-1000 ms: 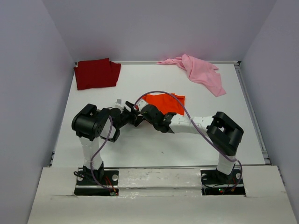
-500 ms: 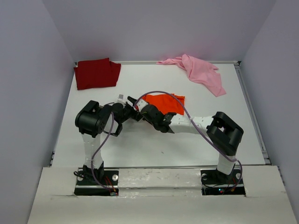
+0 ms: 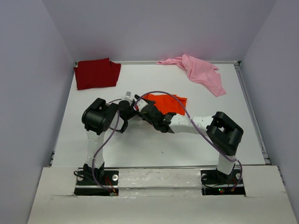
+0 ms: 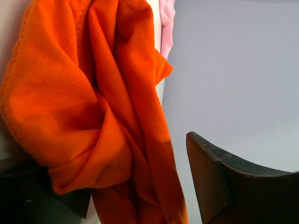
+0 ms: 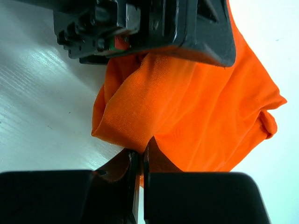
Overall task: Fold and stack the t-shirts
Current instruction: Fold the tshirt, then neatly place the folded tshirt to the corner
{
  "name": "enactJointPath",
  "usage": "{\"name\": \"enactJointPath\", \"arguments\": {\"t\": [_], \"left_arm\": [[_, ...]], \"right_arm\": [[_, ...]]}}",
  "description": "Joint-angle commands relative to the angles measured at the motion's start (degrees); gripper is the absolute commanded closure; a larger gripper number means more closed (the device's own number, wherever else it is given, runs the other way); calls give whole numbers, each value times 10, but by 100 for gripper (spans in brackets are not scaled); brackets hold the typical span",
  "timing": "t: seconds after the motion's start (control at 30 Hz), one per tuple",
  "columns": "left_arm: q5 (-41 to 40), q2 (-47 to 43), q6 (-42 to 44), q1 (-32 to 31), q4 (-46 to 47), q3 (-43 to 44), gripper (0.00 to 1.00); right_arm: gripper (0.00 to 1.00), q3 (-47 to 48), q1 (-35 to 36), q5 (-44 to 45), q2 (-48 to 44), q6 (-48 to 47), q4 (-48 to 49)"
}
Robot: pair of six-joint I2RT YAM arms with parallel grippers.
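Mid-table lies the bunched orange t-shirt (image 3: 167, 103). My right gripper (image 3: 141, 108) is shut on its near-left edge; in the right wrist view the jaws (image 5: 140, 156) pinch a fold of the orange cloth (image 5: 196, 107). My left gripper (image 3: 132, 105) stands open at that same edge. In the left wrist view folds of orange cloth (image 4: 98, 102) hang between its wide jaws, against the left one, with a gap to the right fingertip (image 4: 219, 182). The dark red t-shirt (image 3: 96, 73) lies folded at the back left. The pink t-shirt (image 3: 201, 72) is crumpled at the back right.
The white table (image 3: 154, 144) is walled in by grey panels on three sides, with a raised rail (image 3: 252, 116) along its right edge. The two arms cross close together near the table's middle. A purple cable (image 3: 187, 114) loops over the right arm.
My left arm has swung right and forward, bringing its open jaws around the orange t-shirt's left edge. The right gripper has stayed shut on the cloth, hardly moving.
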Motion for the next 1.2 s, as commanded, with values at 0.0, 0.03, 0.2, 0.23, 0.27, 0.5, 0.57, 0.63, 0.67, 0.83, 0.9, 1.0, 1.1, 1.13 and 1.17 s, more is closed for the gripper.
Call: {"name": "enactJointPath", "arguments": {"t": [0.0,0.03,0.2,0.23,0.27,0.5,0.57,0.63,0.67,0.83,0.9,1.0,1.1,1.13,1.17], "left_arm": [[5,13,13,-9,63,17,24],[7,18,13,-9,65,23,32],[21,29,23,-9,45,40,56],[22,33,26,-9,44,45,77],[24,34,28,-9,40,47,94],[48,36,65,-1,-32,82,100],[59,30,92,7,-82,110,100],[66,26,121,18,-158,152,100],[78,27,146,22,-182,168,100],[122,55,216,68,-345,294,100],[108,63,278,93,-416,363,100],[90,111,373,116,-624,506,100],[78,149,433,126,-719,649,100],[81,178,458,135,-770,715,100],[85,187,463,140,-793,738,100]], "right_arm": [[100,6,-2,2,-4,9,13],[100,4,-2,3,-5,9,13],[100,6,-2,2,1,10,13],[100,5,-2,3,1,10,13],[100,4,-2,3,1,11,13],[77,-5,-2,18,-16,73,-12],[19,-25,-2,-1,-36,130,-23],[7,-60,-2,-13,-68,169,-31],[7,-76,6,-35,-81,196,-30],[6,-165,56,-61,-152,268,-11],[6,-199,83,-62,-182,298,2],[6,-233,101,-77,-206,323,20],[7,-248,117,-89,-212,338,27],[7,-257,117,-93,-213,340,34],[7,-262,126,-96,-213,343,38]]}}
